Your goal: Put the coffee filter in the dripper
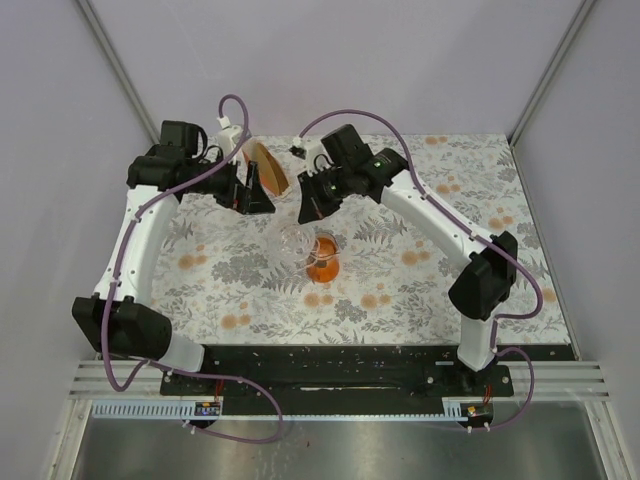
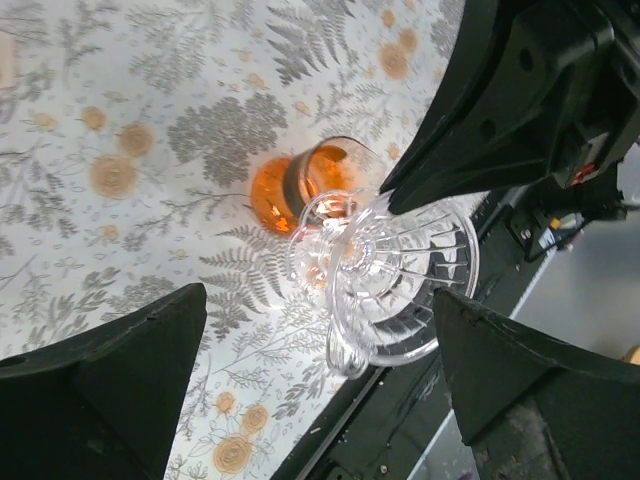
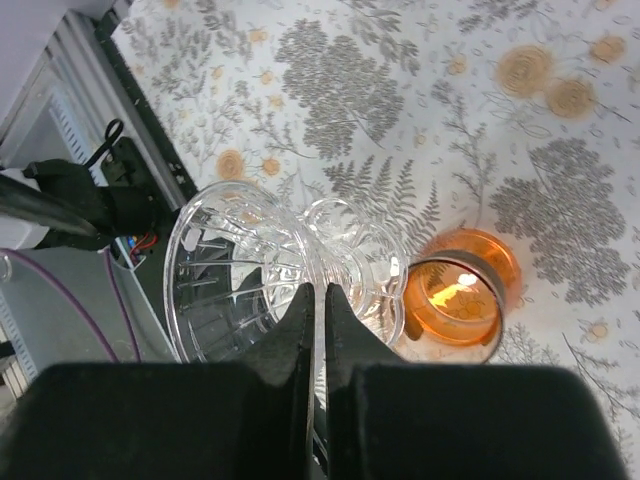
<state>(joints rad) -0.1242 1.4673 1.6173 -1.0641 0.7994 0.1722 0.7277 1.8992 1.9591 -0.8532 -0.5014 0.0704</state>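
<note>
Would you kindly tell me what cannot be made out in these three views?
- Coffee filter: unclear in both wrist views. The right wrist view shows only a pale sliver between the fingers of the shut right gripper.
- Dripper: its near rim is hidden behind that gripper in the right wrist view.
- Filter bundle: top view, small and partly behind the left gripper.

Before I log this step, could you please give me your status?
Left claw open. Right claw shut, by the dripper. Dripper empty, no coffee filter in it. Nothing blocking it.
</note>
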